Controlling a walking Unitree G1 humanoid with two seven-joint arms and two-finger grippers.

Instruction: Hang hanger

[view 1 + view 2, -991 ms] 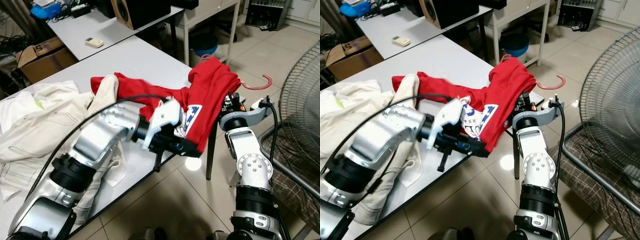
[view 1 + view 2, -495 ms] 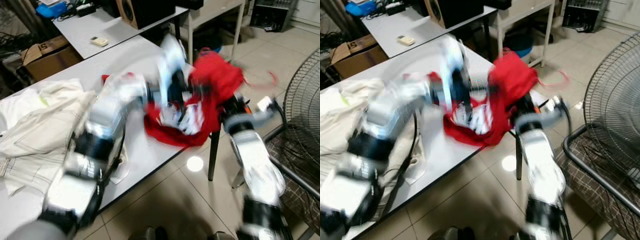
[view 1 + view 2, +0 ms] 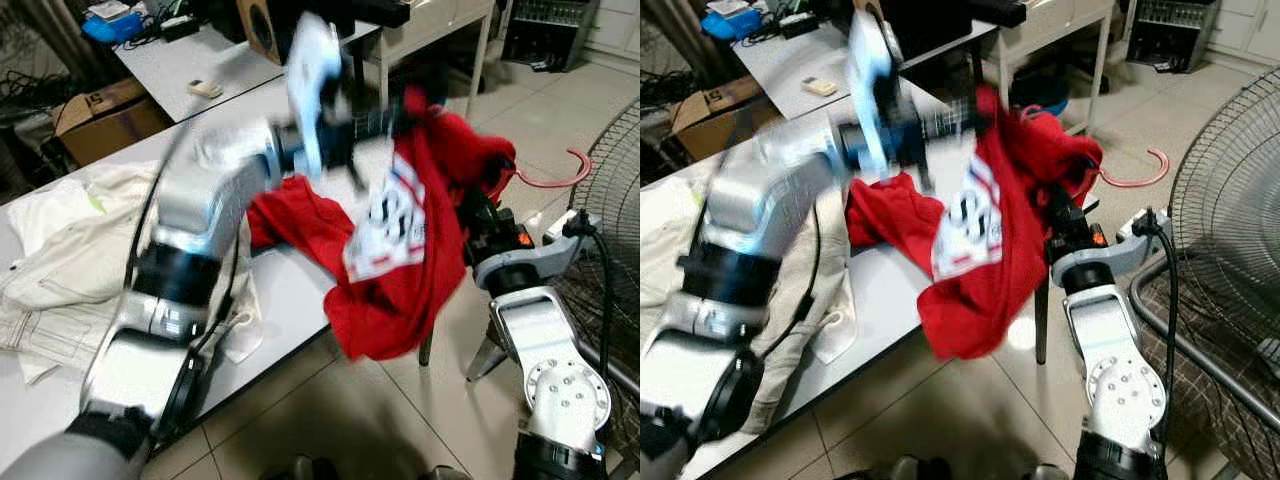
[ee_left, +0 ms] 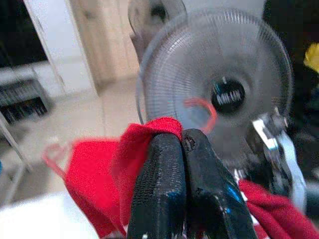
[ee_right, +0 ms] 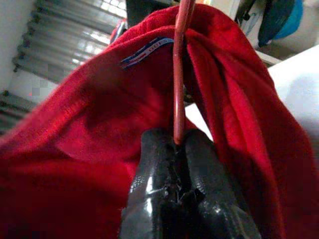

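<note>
Left gripper point(image 4: 182, 144): raised above the table, fingers pressed together on a fold of the red shirt point(image 3: 420, 240), lifting that edge.
Right gripper point(image 5: 177, 149): just beyond the table's corner, fingers clamped on the bar of the red hanger point(image 5: 180, 59).
Red shirt: draped over the right gripper, stretched up to the left one, its white print facing out; the lower part sags below both, past the table edge.
Red hanger: inside the shirt; its hook point(image 3: 555, 175) sticks out beyond the right gripper, toward the fan point(image 4: 219, 84).
White table point(image 3: 290, 290): below the left gripper.
Cream clothes point(image 3: 60, 260): well apart from both grippers, on the table beside the left arm.
</note>
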